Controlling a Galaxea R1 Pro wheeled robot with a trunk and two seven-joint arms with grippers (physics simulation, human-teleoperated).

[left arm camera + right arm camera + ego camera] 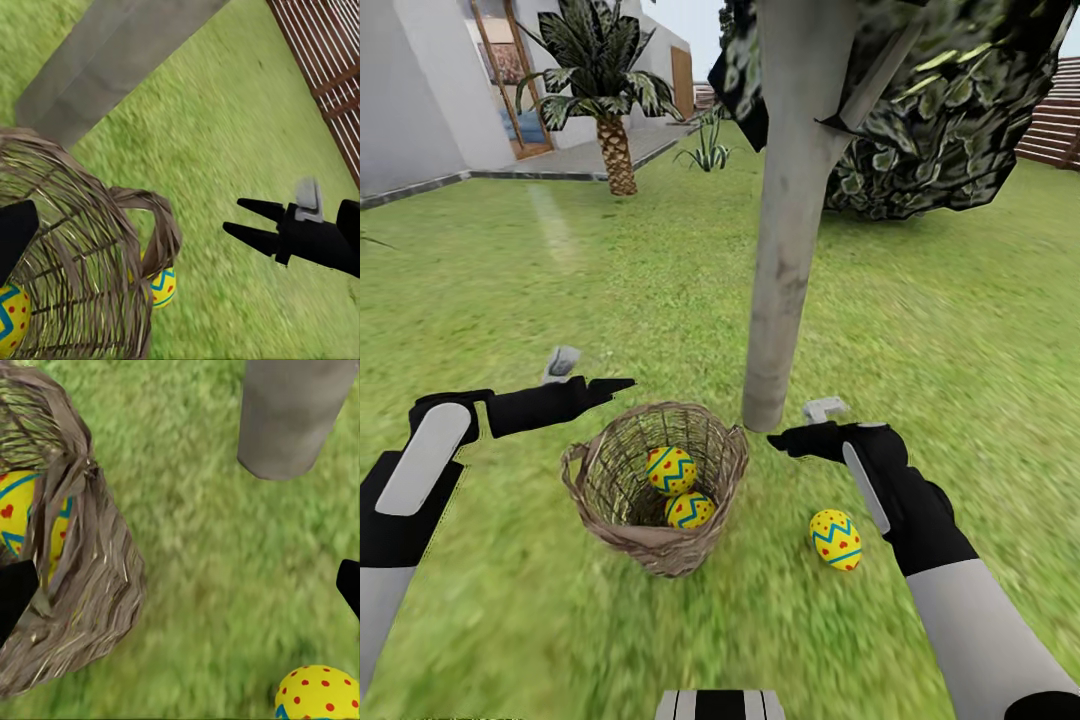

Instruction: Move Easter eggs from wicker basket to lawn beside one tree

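Lying on the lawn just right of the basket and near the tree trunk is one egg. Two more eggs sit inside the basket, which tilts toward the robot. The right gripper hovers between basket and trunk, its fingers spread wide and empty. The left gripper hangs at the basket's far left rim; its fingers are spread wide too.

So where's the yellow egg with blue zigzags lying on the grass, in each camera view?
Head view: egg on the lawn, right of the brown wicker basket.
Left wrist view: seen past the basket's handle.
Right wrist view: at the picture's edge.
Shared landmark: the pale grey tree trunk.
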